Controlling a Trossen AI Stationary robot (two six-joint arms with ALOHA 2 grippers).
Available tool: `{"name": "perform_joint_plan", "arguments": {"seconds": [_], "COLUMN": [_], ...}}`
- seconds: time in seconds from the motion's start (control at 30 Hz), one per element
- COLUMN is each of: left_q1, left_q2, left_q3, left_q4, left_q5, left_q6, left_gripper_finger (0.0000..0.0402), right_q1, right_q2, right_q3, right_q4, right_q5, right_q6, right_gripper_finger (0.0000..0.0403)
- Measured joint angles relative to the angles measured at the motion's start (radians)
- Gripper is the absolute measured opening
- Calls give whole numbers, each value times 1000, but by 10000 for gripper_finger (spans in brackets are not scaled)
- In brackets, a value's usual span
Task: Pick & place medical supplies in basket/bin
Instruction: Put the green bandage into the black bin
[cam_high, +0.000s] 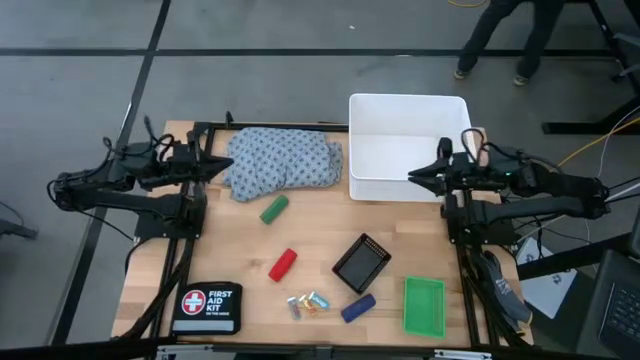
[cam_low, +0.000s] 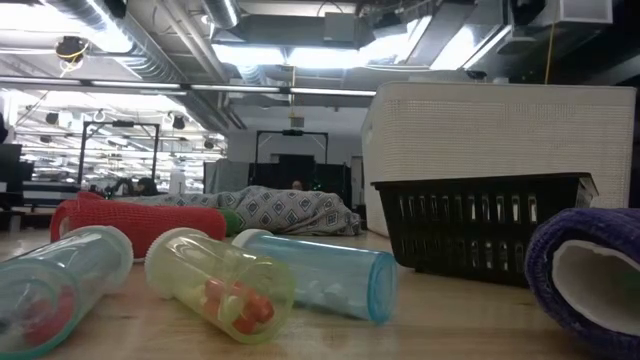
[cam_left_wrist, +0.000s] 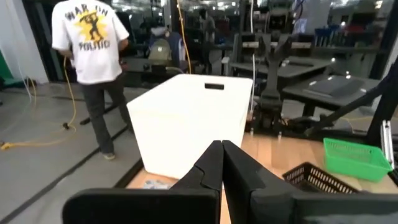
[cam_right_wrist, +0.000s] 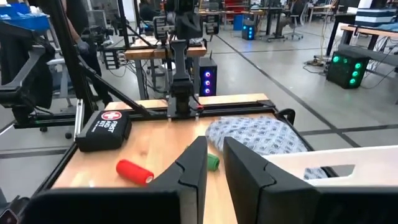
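Observation:
The blue-grey dotted cloth (cam_high: 283, 162) lies bunched at the table's far edge, next to the white tub (cam_high: 408, 145). A green roll (cam_high: 274, 208), a red roll (cam_high: 283, 264), a blue roll (cam_high: 358, 307) and several small clear vials (cam_high: 308, 302) lie on the wood. Near them sit the black mesh tray (cam_high: 361, 263) and the green tray (cam_high: 423, 305). My left gripper (cam_high: 222, 166) hovers shut beside the cloth's left end. My right gripper (cam_high: 410, 178) hangs over the tub's right near corner, its fingers (cam_right_wrist: 196, 158) slightly apart.
The black FIRST AID KIT pouch (cam_high: 207, 306) lies at the near left corner. Bare wood shows between the rolls and the cloth. Past the far edge a person (cam_high: 500, 35) stands on the floor. In the low view the vials (cam_low: 215, 280) fill the foreground.

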Motion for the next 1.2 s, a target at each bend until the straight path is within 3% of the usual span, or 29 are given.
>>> {"name": "perform_joint_plan", "arguments": {"seconds": [0.17, 0.43, 0.63, 0.73, 0.93, 1.2], "left_q1": [0, 0, 0, -3, -50, -88], "left_q2": [76, 294, 481, 584, 716, 772], "left_q3": [-1, -1, 1, 1, 0, 0], "left_q4": [-13, -97, -96, -100, -99, -133], "left_q5": [-12, -14, -10, -20, -157, -157], "left_q6": [-3, -53, -139, -192, -277, -498], "left_gripper_finger": [28, 129, 185, 194, 196, 196], "right_q1": [0, 3, 36, 56, 99, 162], "right_q2": [103, 225, 243, 242, 244, 246], "right_q3": [0, 0, 0, 0, 0, 0], "right_q4": [100, 187, 190, 191, 191, 190], "right_q5": [46, 274, 280, 280, 280, 280], "right_q6": [-5, -80, -67, -49, -46, -45], "right_gripper_finger": [59, 115, 155, 159, 156, 160]}}
